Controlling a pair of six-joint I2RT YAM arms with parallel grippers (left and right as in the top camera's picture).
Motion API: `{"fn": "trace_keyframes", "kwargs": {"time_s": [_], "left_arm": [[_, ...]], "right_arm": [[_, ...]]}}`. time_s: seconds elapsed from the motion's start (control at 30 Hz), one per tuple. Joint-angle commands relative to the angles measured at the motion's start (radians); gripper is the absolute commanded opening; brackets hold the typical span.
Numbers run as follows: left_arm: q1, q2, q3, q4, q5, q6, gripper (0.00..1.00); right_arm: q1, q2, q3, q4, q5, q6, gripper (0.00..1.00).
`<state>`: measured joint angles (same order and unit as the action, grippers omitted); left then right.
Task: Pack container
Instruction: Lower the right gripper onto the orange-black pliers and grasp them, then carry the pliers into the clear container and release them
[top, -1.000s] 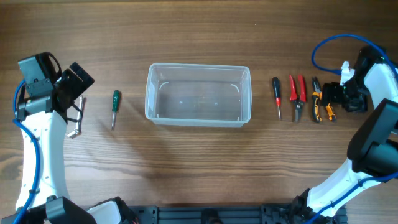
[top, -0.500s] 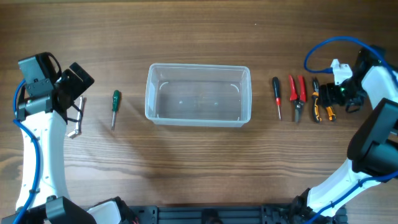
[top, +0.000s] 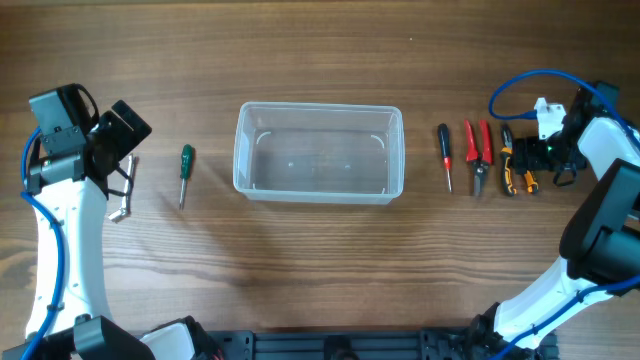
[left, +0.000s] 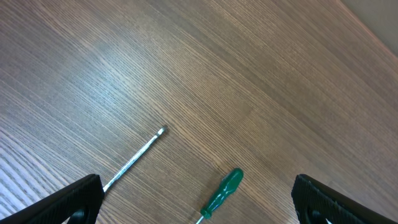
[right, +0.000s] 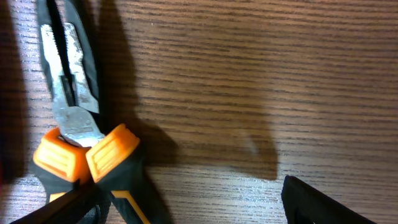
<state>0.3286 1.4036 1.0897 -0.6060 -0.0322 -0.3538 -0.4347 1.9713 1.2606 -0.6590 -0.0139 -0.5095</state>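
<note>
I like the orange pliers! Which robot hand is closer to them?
Right. The right gripper sits right at the orange pliers; the left gripper is far off beyond the container, near the green screwdriver.

The overhead view is bright and even, the counter sharp to its edges; a soft shadow lies along the container's near side, with faint glare on its clear walls; the left wrist view is crisp, with a pale glare on the wood at its left; the right wrist view is dim, broad dark shadows crossing the wood beside the pliers, whose left edge blurs.
</note>
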Motion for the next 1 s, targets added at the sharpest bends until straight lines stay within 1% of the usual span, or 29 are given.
{"fn": "trace_keyframes", "kwargs": {"time_s": [0.0,0.03,0.1,0.2,0.23,0.27,0.3,0.33,0.43,0.53,0.57,0.67,0.73,0.77,0.83,0.9,0.97], "left_arm": [[0.005,0.0,0.023,0.003,-0.01,0.008,1.0],[0.005,0.0,0.023,0.003,-0.01,0.008,1.0],[0.005,0.0,0.023,0.003,-0.01,0.008,1.0],[0.005,0.0,0.023,0.003,-0.01,0.008,1.0],[0.005,0.0,0.023,0.003,-0.01,0.008,1.0],[0.005,0.0,0.023,0.003,-0.01,0.008,1.0],[0.005,0.0,0.023,0.003,-0.01,0.008,1.0],[0.005,0.0,0.023,0.003,-0.01,0.008,1.0],[0.005,0.0,0.023,0.003,-0.01,0.008,1.0],[0.005,0.0,0.023,0.003,-0.01,0.008,1.0],[0.005,0.0,0.023,0.003,-0.01,0.008,1.0],[0.005,0.0,0.023,0.003,-0.01,0.009,1.0],[0.005,0.0,0.023,0.003,-0.01,0.008,1.0],[0.005,0.0,0.023,0.003,-0.01,0.008,1.0],[0.005,0.0,0.023,0.003,-0.01,0.008,1.0],[0.005,0.0,0.023,0.003,-0.01,0.008,1.0],[0.005,0.0,0.023,0.003,-0.01,0.008,1.0]], "right_arm": [[0.01,0.018,-0.013,-0.004,-0.002,0.012,0.85],[0.01,0.019,-0.013,-0.008,-0.002,0.015,0.72],[0.01,0.019,-0.013,-0.012,-0.002,0.043,0.57],[0.01,0.019,-0.029,-0.024,-0.002,0.088,0.27],[0.01,0.019,-0.041,-0.025,-0.002,0.102,0.2],[0.01,0.019,-0.059,-0.02,-0.001,0.113,0.16],[0.01,0.019,-0.098,-0.007,-0.002,0.121,0.07],[0.01,0.019,-0.117,0.005,-0.002,0.137,0.04],[0.01,0.018,-0.126,0.014,-0.014,0.206,0.04],[0.01,0.005,-0.049,-0.076,-0.049,0.29,0.04],[0.01,-0.01,-0.011,-0.121,-0.056,0.315,0.04],[0.033,-0.086,0.187,-0.358,-0.085,0.389,0.04],[0.059,-0.132,0.28,-0.451,-0.116,0.389,0.04],[0.095,-0.185,0.364,-0.51,-0.122,0.417,0.04],[0.174,-0.276,0.472,-0.557,-0.122,0.465,0.04],[0.262,-0.344,0.522,-0.561,-0.122,0.51,0.04],[0.395,-0.4,0.53,-0.541,-0.122,0.58,0.04]]}}
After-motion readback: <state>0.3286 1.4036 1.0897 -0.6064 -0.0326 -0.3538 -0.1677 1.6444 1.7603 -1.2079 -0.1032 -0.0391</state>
